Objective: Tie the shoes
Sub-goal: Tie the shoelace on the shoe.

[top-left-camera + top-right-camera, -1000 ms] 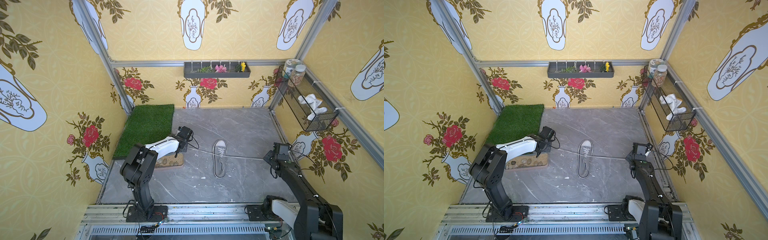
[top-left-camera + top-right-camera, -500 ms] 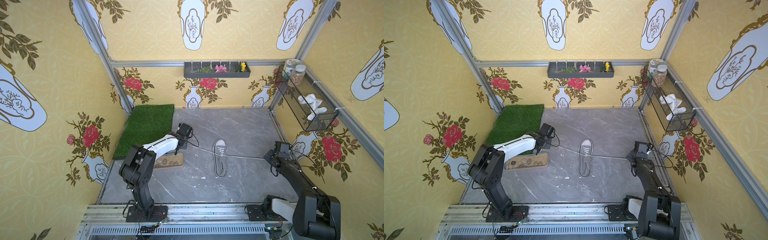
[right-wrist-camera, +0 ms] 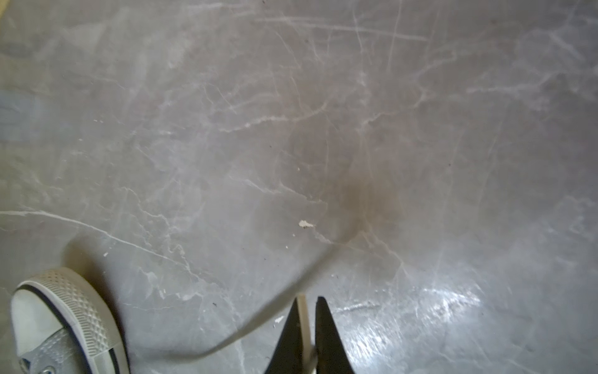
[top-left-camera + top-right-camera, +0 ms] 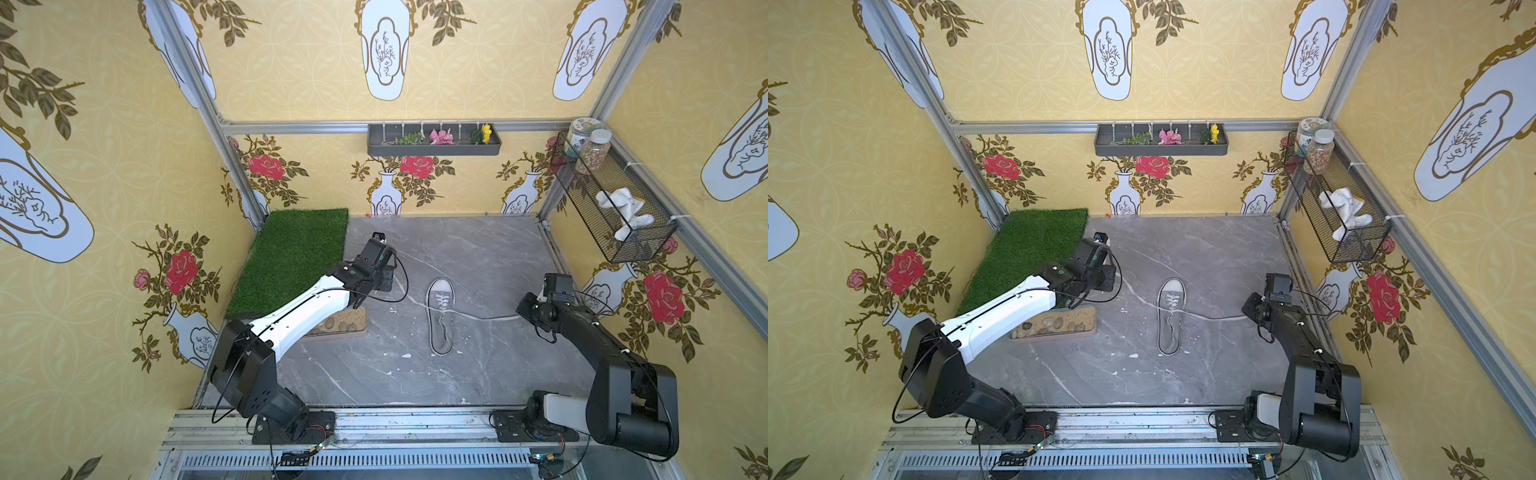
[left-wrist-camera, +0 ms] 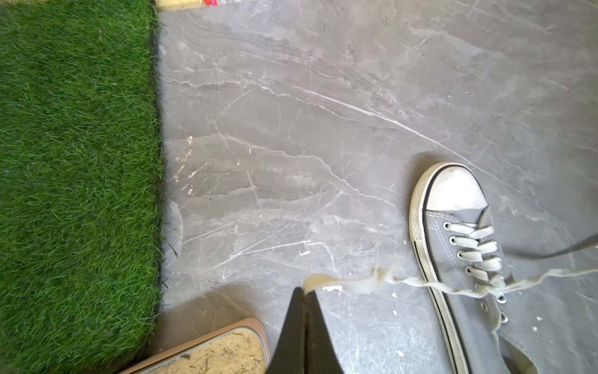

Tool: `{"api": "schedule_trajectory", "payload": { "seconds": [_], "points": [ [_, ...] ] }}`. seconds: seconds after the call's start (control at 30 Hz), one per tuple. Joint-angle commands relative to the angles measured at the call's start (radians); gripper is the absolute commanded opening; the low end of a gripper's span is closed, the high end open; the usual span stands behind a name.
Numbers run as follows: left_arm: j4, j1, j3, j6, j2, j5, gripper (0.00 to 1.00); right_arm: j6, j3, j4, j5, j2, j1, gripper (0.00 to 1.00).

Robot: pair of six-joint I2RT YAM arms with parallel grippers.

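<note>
**Top views, then the wrists: one sneaker, two lace strands out sideways**

In both top views you have one grey sneaker (image 4: pixel 440 320) standing on its sole in the middle of the desk (image 4: pixel 478 257), with its white toe towards the back wall. Your left arm (image 4: pixel 307 307), with its white forearm, stretches low from its base across the one pebble tray (image 4: pixel 357 329). Its wrist sits beside the edge of the one grass mat (image 4: pixel 295 257). Your right arm (image 4: pixel 582 328) is black, folds high at the elbow and slants down to a wrist near the side wall, well to the right of the sneaker. The right lace strand (image 4: pixel 486 318) hangs slightly slack above the desk between the shoe and that wrist. The wire basket (image 4: pixel 577 195) holds two jars and one white cloth (image 4: pixel 623 212). The label on the rear jar (image 4: pixel 582 133) is too small to read.

In the left wrist view your left pincer (image 5: pixel 304 291) is pressed together on the tip of the left lace strand (image 5: pixel 356 286). The strand runs off the desk surface to the sneaker's eyelets (image 5: pixel 453 240). A tray corner (image 5: pixel 252 327) lies just beside the pincer, and no brand can be read on the shoe.

In the right wrist view your right pincer (image 3: pixel 308 301) stands slightly spread. The right lace strand lies in the gap against one finger (image 3: pixel 293 323), with a slit showing beside the other. Only the sneaker's toe cap (image 3: pixel 35 320) shows, well apart from the pincer.
</note>
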State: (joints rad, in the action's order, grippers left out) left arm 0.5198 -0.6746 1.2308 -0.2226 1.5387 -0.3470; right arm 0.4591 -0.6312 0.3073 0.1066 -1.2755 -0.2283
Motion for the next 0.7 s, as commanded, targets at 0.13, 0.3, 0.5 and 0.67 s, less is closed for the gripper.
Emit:
{"api": "schedule_trajectory", "payload": {
  "seconds": [0.13,0.3,0.5,0.67],
  "points": [
    [0.046,-0.018,-0.032,-0.024,-0.045,0.005,0.00,-0.030,-0.045,0.093,-0.063,0.074,-0.003,0.34],
    [0.052,-0.019,-0.045,-0.030,-0.076,0.015,0.00,-0.047,-0.070,0.125,-0.024,0.155,0.012,0.49],
    [0.067,-0.018,-0.022,-0.049,-0.101,0.064,0.00,-0.191,-0.121,0.021,0.239,0.172,0.326,0.58],
    [0.083,-0.019,0.016,-0.064,-0.102,0.111,0.00,-0.312,-0.149,-0.055,0.264,0.052,0.597,0.59]
  ]
}}
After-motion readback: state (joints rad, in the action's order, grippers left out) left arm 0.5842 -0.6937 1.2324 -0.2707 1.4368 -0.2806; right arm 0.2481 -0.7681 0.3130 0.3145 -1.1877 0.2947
